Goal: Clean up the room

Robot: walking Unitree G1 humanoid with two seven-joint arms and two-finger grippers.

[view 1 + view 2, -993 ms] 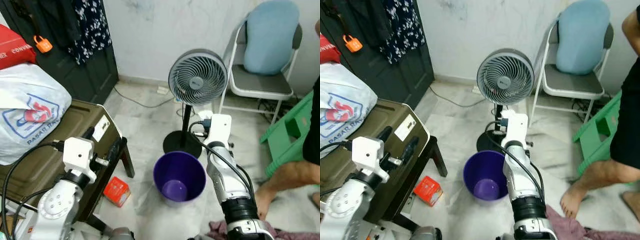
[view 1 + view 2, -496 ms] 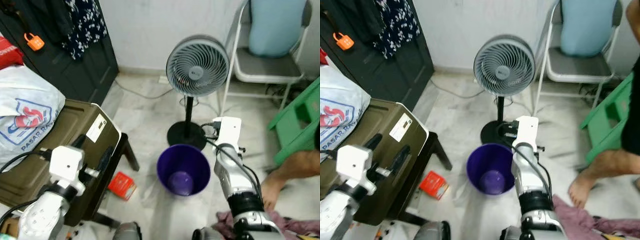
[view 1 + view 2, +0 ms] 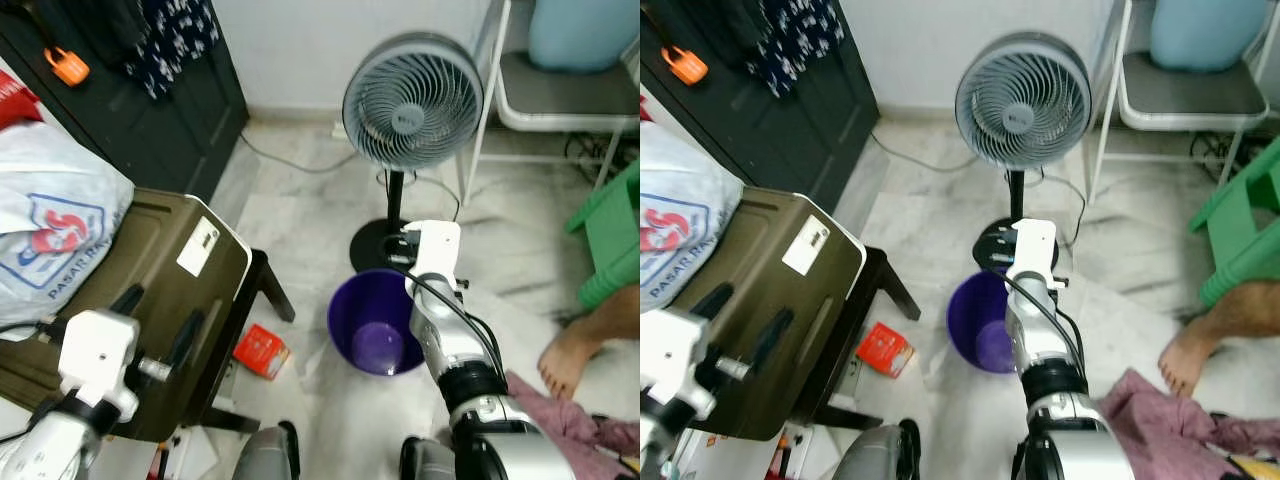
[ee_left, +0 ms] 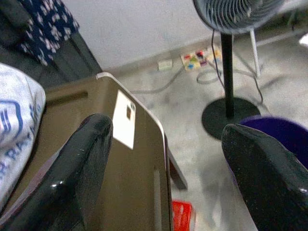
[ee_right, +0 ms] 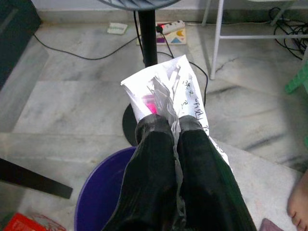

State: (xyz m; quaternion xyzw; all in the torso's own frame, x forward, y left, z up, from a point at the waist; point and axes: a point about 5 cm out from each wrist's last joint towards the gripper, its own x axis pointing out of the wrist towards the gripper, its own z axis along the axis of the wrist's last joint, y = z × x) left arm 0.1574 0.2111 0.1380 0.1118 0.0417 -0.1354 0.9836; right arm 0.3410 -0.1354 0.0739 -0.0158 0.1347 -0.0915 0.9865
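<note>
- One crumpled paper (image 5: 166, 91) sits pinched between the right hand (image 5: 174, 126) fingers, held above the purple bin's (image 3: 375, 327) 1 o'clock rim.
- Standing fan (image 3: 412, 103) rises at the bin's 12 o'clock; red box (image 3: 261, 351) lies at 9.
- Left hand (image 4: 168, 159) spread wide, holding nothing, over the olive case (image 3: 150, 300).

The head camera has been tilted further down, so the whole scene is shifted. The right arm has been drawn in, and the right gripper (image 5: 174, 126), clamped on a crumpled white sheet of paper (image 5: 169, 89), is now held over the far rim of the round purple plastic bin (image 3: 372, 325). More of the crumpled pink cloth (image 3: 1160, 410) on the floor is now seen.
</note>
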